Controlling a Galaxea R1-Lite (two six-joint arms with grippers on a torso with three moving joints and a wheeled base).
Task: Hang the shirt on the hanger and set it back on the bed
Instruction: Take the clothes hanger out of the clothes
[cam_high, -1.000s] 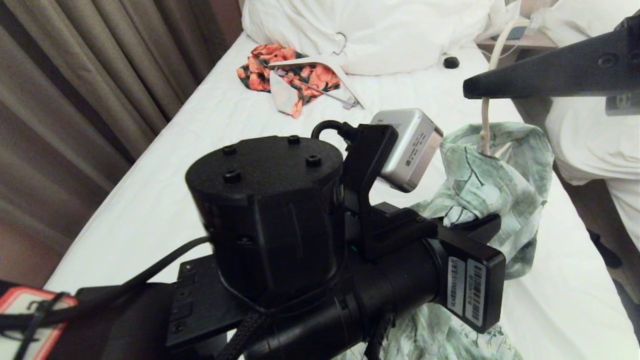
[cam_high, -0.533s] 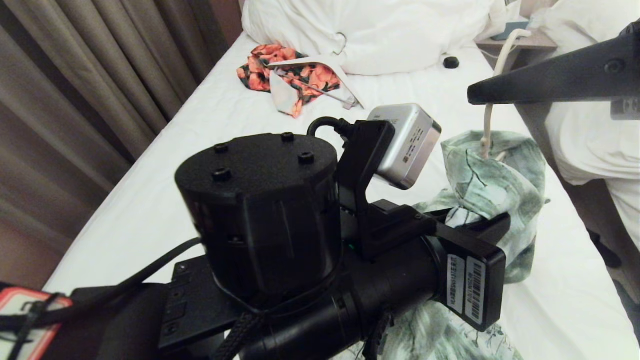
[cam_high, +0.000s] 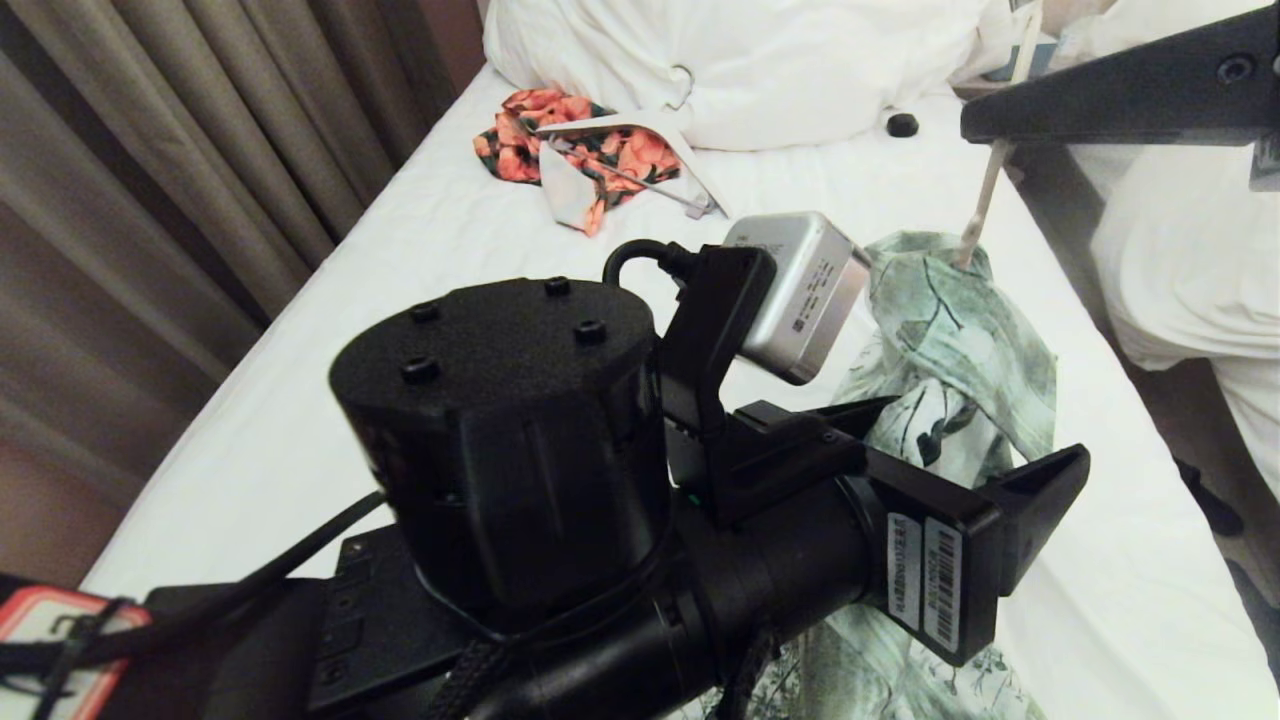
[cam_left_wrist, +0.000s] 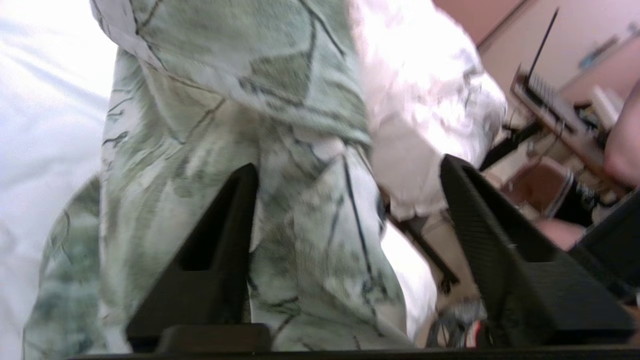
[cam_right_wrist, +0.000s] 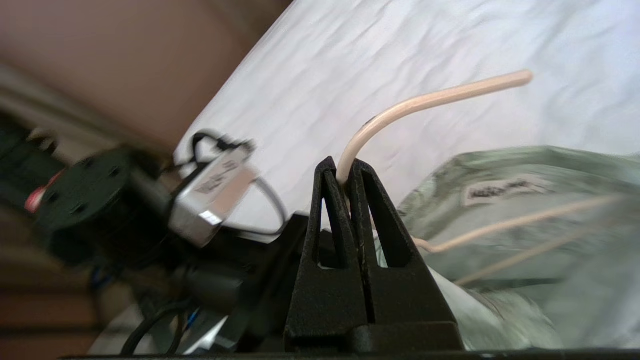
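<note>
- L gripper (cam_high: 965, 440): jaws seen spread wide, nothing pinched; shirt (cam_high: 960, 340) fabric lies loose between the fingers (cam_left_wrist: 220, 240) in the L wrist view.
- R gripper (cam_right_wrist: 341, 170): jaws pressed together on the hanger (cam_right_wrist: 400, 107), clamped at the neck just below its curved hook.
- Shirt is draped on the hanger, hung up over the bed (cam_high: 420, 300) near its R edge; neck label (cam_right_wrist: 500, 190) seen beside the wire.
- Orange floral garment (cam_high: 580, 150) is seen lying far up the sheet, near the pillows (cam_high: 760, 60).
</note>
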